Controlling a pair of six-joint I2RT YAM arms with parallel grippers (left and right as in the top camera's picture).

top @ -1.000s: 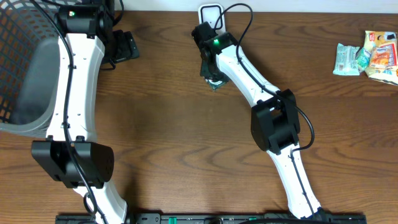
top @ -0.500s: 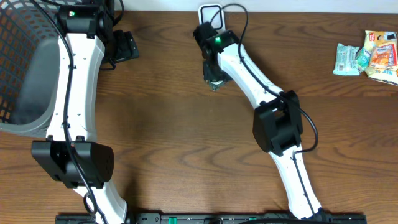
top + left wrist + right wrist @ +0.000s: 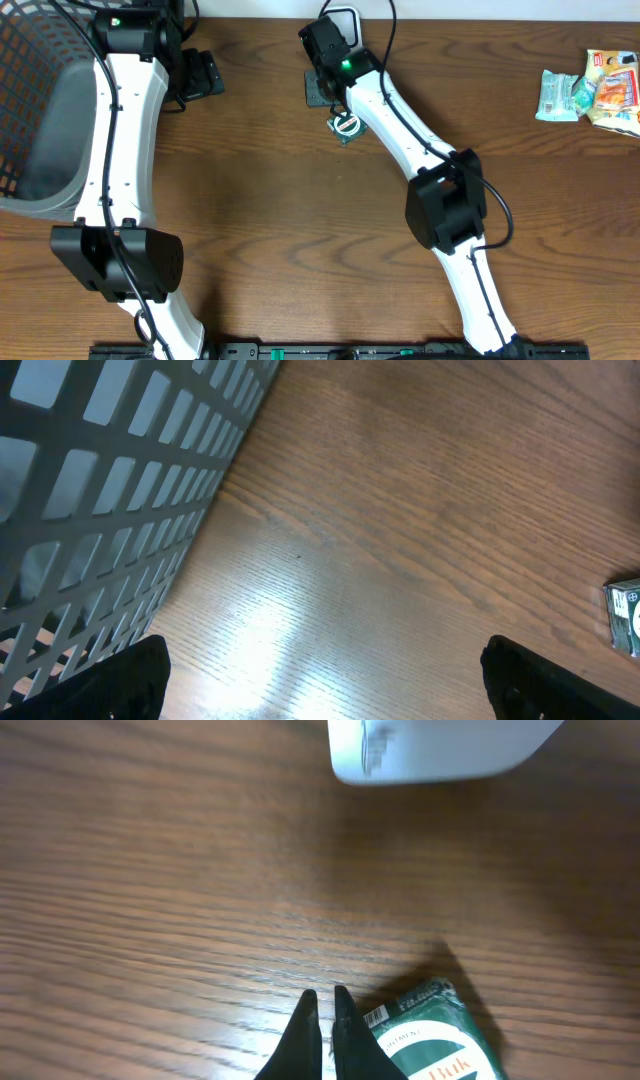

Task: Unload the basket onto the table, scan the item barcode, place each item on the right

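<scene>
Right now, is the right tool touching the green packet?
Possibly. The right wrist view shows the right tool shut on nothing, with no visible gap between its tips and the green packet.

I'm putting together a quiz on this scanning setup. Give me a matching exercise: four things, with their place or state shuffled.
1 left gripper
2 right gripper
3 green packet
4 snack packets

a shut, holding nothing
b far right corner of the table
c open, near the basket
d lying loose, ungripped, mid-table

Pairs: 1-c, 2-a, 3-d, 4-b
</scene>
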